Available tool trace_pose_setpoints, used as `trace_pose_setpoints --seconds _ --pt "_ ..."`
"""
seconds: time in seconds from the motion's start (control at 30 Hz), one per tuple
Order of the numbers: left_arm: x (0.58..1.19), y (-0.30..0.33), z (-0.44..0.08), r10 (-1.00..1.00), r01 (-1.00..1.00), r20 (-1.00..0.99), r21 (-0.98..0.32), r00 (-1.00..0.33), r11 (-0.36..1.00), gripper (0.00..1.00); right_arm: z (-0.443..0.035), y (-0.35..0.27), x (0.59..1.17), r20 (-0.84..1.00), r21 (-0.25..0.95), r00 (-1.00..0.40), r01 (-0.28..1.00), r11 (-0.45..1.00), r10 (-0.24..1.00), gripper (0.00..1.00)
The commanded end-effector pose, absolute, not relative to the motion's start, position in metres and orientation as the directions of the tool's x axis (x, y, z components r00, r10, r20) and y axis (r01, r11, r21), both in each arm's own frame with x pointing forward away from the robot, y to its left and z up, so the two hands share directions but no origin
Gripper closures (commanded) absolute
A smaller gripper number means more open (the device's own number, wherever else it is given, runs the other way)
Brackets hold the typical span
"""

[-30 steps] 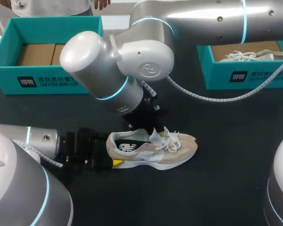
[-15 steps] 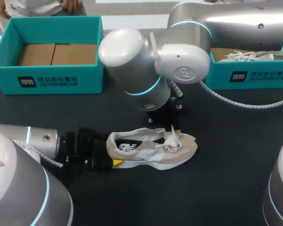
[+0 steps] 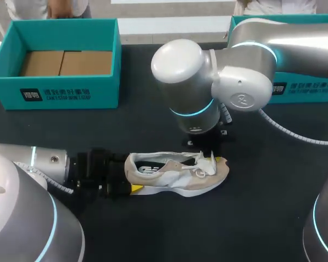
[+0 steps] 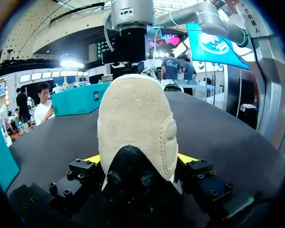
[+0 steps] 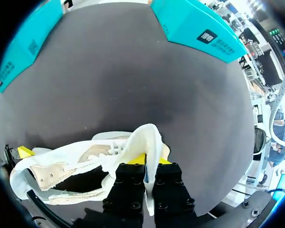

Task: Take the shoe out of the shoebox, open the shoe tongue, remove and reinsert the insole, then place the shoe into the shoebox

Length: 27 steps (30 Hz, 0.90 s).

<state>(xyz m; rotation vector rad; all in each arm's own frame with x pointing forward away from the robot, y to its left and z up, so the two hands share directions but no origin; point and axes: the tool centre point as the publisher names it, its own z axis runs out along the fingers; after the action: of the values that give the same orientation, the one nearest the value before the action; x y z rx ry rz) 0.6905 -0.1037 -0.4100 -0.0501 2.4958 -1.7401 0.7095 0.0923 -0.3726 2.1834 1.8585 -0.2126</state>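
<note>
The shoe [image 3: 177, 174], beige suede over white mesh with a white sole, stands on the dark matte table [image 3: 262, 207], its rounded, padded heel clamped from both sides by the left gripper [image 4: 139, 159]. The right gripper [image 5: 148, 166] stands over the lace end, its fingers pinched on the thin white tongue [image 5: 149, 137], which curls up limp between them. Beyond the left gripper, the teal card left shoebox [image 3: 11, 87] holds flat brown cardboard [image 3: 65, 63]; the right shoebox [image 3: 303, 87], behind the right arm, has its inside hidden.
</note>
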Motion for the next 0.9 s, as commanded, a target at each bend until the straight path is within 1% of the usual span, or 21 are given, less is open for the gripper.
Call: trace_pose_setpoints --seconds 0.03,0.07,0.1,0.13,0.2,0.23,0.33,0.37,0.53,0.73,0.9 --pt "0.689 -0.102 -0.414 -0.087 0.030 -0.064 -0.936 -0.994 0.350 1.00 -0.391 0.089 0.711 -0.254 0.188 0.464 0.884 -0.427 0.849 0.86" --pt "0.689 -0.102 -0.414 -0.087 0.030 -0.064 -0.936 -0.994 0.350 1.00 -0.391 0.089 0.711 -0.253 0.188 0.464 0.885 -0.427 0.849 0.74" --pt "0.689 -0.102 -0.414 -0.087 0.030 -0.064 -0.936 -0.994 0.350 1.00 -0.392 0.088 0.711 -0.255 0.187 0.464 0.885 -0.427 0.848 0.69" --pt "0.689 -0.102 -0.414 -0.087 0.030 -0.064 -0.936 -0.994 0.350 1.00 -0.392 0.088 0.711 -0.256 0.186 0.464 0.884 -0.428 0.848 0.62" --pt "0.689 -0.102 -0.414 -0.087 0.030 -0.064 -0.936 -0.994 0.350 1.00 -0.394 0.086 0.711 -0.270 0.186 0.471 0.881 -0.434 0.840 0.54" --pt "0.689 -0.102 -0.414 -0.087 0.030 -0.064 -0.936 -0.994 0.350 1.00 -0.394 0.085 0.710 -0.278 0.185 0.476 0.879 -0.440 0.835 0.27" --pt "0.689 -0.102 -0.414 -0.087 0.030 -0.064 -0.936 -0.994 0.350 1.00 -0.393 0.080 0.707 -0.300 0.186 0.482 0.876 -0.445 0.823 0.00" --pt "0.689 -0.102 -0.414 -0.087 0.030 -0.064 -0.936 -0.994 0.350 1.00 -0.389 0.077 0.706 -0.330 0.193 0.475 0.880 -0.435 0.815 0.00" --pt "0.689 -0.102 -0.414 -0.087 0.030 -0.064 -0.936 -0.994 0.350 1.00 -0.369 0.075 0.697 -0.338 0.221 0.486 0.874 -0.434 0.806 0.00" --pt "0.689 -0.102 -0.414 -0.087 0.030 -0.064 -0.936 -0.994 0.350 1.00 -0.344 0.081 0.692 -0.273 0.260 0.503 0.859 -0.440 0.820 0.00" --pt "0.689 -0.102 -0.414 -0.087 0.030 -0.064 -0.936 -0.994 0.350 1.00 -0.320 0.090 0.693 -0.238 0.299 0.476 0.865 -0.402 0.847 0.00"
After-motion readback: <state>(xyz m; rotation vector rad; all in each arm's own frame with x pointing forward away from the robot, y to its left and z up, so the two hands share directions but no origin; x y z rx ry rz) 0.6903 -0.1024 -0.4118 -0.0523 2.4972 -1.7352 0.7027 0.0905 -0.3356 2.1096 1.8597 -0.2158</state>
